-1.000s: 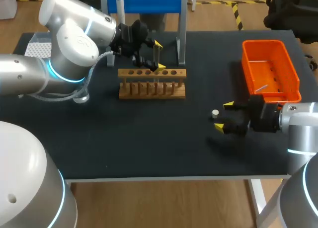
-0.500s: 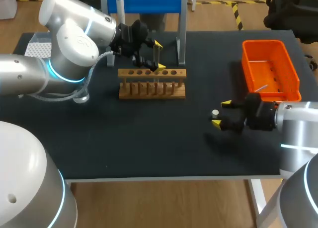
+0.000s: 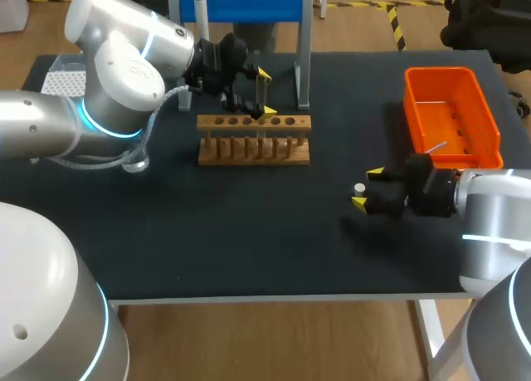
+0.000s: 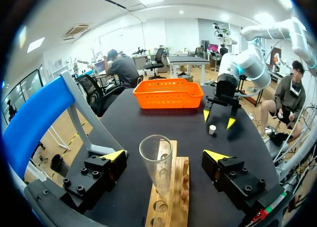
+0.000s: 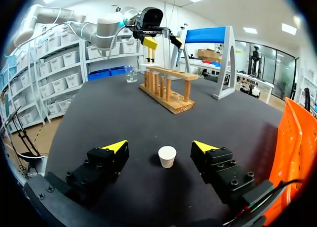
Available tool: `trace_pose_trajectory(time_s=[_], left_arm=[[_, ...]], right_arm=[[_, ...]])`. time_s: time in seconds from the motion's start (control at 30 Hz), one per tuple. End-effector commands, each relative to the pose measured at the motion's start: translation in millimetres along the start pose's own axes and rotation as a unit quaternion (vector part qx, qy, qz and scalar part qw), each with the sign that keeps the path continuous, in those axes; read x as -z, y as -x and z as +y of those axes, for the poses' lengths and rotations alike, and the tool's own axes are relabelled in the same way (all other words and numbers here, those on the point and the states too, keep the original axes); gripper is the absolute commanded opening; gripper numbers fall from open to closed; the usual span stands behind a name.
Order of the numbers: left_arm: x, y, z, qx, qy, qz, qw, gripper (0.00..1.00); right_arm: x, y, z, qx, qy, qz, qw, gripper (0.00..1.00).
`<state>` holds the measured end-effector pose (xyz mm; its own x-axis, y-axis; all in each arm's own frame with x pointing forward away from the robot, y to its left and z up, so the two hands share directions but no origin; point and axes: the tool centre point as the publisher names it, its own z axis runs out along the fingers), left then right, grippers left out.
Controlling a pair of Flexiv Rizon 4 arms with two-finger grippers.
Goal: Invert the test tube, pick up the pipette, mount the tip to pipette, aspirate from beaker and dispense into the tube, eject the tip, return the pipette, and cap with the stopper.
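Two arms: the left arm (image 3: pixel 124 74) is seen entering from the left edge of the head view, the right arm (image 3: pixel 498 223) from its lower right corner.
Table (image 3: pixel 249 240): a dark top, on which everything below is set.
Rack (image 3: pixel 253 140): wooden, with one row of holes, laid crosswise in the upper middle of the head view.
Left gripper (image 3: pixel 265 92): held over the Rack with its fingers spread wide; in the left wrist view (image 4: pixel 165 156) a gap is seen between each finger and the glass, so nothing is gripped.
Test tube (image 4: pixel 157 163): stood upright, mouth up, in a hole of the Rack (image 4: pixel 168 200), between the left fingers and untouched by them.
Right gripper (image 3: pixel 367 188): held low over the Table, right of centre in the head view, its fingers parted (image 5: pixel 159 148).
Stopper (image 3: pixel 359 188): small and white, stood on the Table between the right fingertips; in the right wrist view (image 5: pixel 167 156) it is seen clear of both fingers.
Orange bin (image 3: pixel 452 95): placed at the upper right of the head view; a small pale object is seen in it, and what it is cannot be told.
Blue stand (image 3: pixel 241 3): set at the top centre of the head view, behind the Rack.
Beaker (image 5: pixel 131 76): small and clear, seen in the right wrist view just beyond the far end of the Rack (image 5: pixel 166 91).
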<state>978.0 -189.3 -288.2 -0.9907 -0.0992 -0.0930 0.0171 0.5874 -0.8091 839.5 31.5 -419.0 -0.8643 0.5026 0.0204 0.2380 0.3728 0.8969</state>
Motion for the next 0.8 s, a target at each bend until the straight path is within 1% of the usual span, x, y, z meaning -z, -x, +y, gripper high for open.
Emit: trace_pose_trajectory(time_s=[0.03, 0.17, 0.2, 0.23, 0.27, 0.4, 0.6, 0.7, 0.8], left_arm=[[0.0, 0.4, 1.1, -0.001, -0.002, 0.0, 1.0, 1.0], [0.0, 0.4, 1.1, -0.001, -0.002, 0.0, 1.0, 1.0], [0.0, 0.4, 1.1, -0.001, -0.002, 0.0, 1.0, 1.0], [0.0, 0.4, 1.1, -0.001, -0.002, 0.0, 1.0, 1.0], [0.0, 0.4, 1.1, -0.001, -0.002, 0.0, 1.0, 1.0], [0.0, 0.4, 1.1, -0.001, -0.002, 0.0, 1.0, 1.0], [0.0, 0.4, 1.1, -0.001, -0.002, 0.0, 1.0, 1.0], [0.0, 0.4, 1.1, -0.001, -0.002, 0.0, 1.0, 1.0], [0.0, 0.4, 1.1, -0.001, -0.002, 0.0, 1.0, 1.0]], right_arm=[[-5.0, 1.2, -1.8, 0.0, 0.001, -0.003, 1.0, 0.78], [-6.4, 2.8, -1.7, -0.002, 0.001, -0.005, 1.0, 0.76], [-6.8, 3.1, -1.8, -0.002, 0.001, -0.006, 1.0, 0.73], [-7.0, 3.4, -1.9, -0.002, 0.001, -0.006, 1.0, 0.64], [-7.1, 3.5, -1.9, -0.002, 0.001, -0.006, 1.0, 0.6], [-7.2, 3.8, -1.9, -0.003, 0.001, -0.007, 1.0, 0.56], [-7.6, 4.7, -3.2, -0.003, -0.001, -0.008, 1.0, 0.58], [-8.0, 5.1, -3.7, -0.003, -0.002, -0.009, 1.0, 0.56], [-8.3, 5.3, -3.9, -0.003, -0.003, -0.008, 1.0, 0.56]])
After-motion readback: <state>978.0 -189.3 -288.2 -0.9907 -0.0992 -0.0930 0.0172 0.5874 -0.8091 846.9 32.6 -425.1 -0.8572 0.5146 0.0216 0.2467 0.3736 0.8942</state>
